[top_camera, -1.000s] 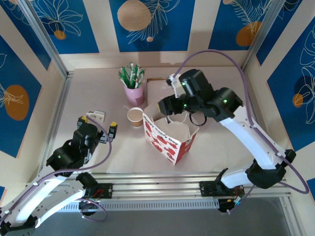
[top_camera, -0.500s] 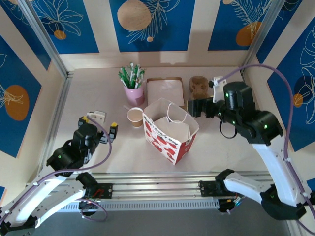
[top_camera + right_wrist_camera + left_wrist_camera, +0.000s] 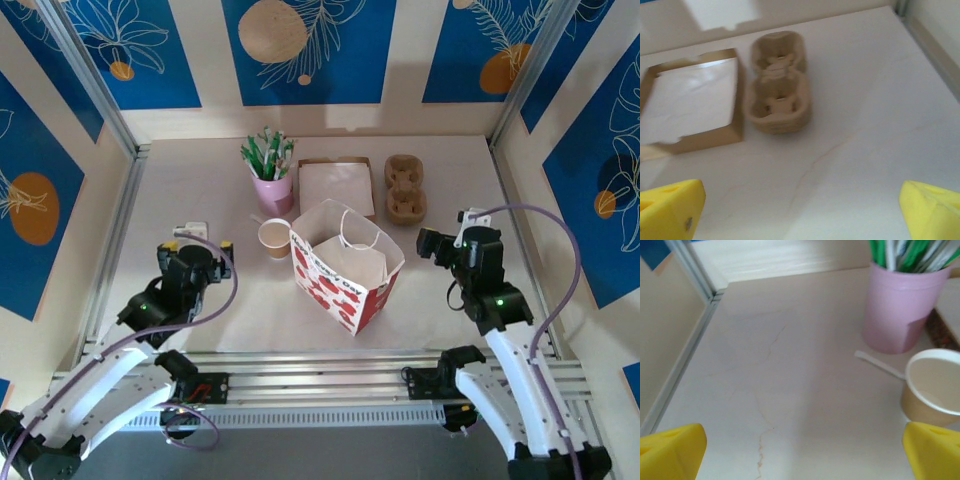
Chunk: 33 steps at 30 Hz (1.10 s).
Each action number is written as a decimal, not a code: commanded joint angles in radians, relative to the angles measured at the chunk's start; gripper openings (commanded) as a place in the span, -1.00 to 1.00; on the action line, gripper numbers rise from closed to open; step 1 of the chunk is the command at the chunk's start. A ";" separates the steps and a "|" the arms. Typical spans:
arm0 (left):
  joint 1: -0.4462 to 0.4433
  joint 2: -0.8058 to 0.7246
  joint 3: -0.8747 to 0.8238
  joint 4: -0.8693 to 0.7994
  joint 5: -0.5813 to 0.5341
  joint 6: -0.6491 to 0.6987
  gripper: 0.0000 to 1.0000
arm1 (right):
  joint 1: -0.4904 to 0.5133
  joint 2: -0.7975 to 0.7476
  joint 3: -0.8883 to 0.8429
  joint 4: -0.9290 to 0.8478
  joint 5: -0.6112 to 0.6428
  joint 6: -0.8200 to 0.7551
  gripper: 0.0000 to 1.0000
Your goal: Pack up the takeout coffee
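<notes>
Barely started tbh: coffee cup sits uncapped on the tabletop beside the red bag, left pincer and right pincer both released, empty.

My left arm and right arm share white shells, black joints, green indicator dots, looping purple cables, yellow fingertips.
</notes>
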 commanded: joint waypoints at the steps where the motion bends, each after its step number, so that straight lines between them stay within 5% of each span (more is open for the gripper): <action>1: 0.054 0.018 -0.035 0.088 -0.020 -0.017 1.00 | -0.056 -0.019 -0.115 0.266 0.040 0.010 0.98; 7: 0.205 0.126 -0.072 0.173 0.059 -0.014 1.00 | -0.156 0.149 -0.214 0.532 -0.080 0.040 0.98; 10: 0.262 0.176 -0.076 0.206 0.104 -0.027 1.00 | -0.151 0.312 -0.250 0.728 -0.018 0.028 0.98; 13: 0.298 0.193 -0.103 0.249 0.124 -0.081 1.00 | -0.161 0.464 -0.279 0.898 0.025 0.032 0.98; 22: 0.354 0.412 -0.154 0.611 0.082 0.036 1.00 | -0.118 0.800 -0.281 1.268 -0.060 -0.108 0.98; 25: 0.357 0.490 -0.216 0.912 0.103 0.224 1.00 | -0.119 0.869 -0.262 1.273 -0.213 -0.171 0.98; 27: 0.369 0.571 -0.258 1.060 0.134 0.285 1.00 | -0.121 0.867 -0.279 1.314 -0.156 -0.143 0.98; 30: 0.401 0.679 -0.281 1.193 0.149 0.277 1.00 | -0.122 0.867 -0.270 1.288 -0.153 -0.144 0.98; 33: 0.472 0.734 -0.276 1.247 0.294 0.267 1.00 | -0.118 0.866 -0.268 1.283 -0.148 -0.146 0.98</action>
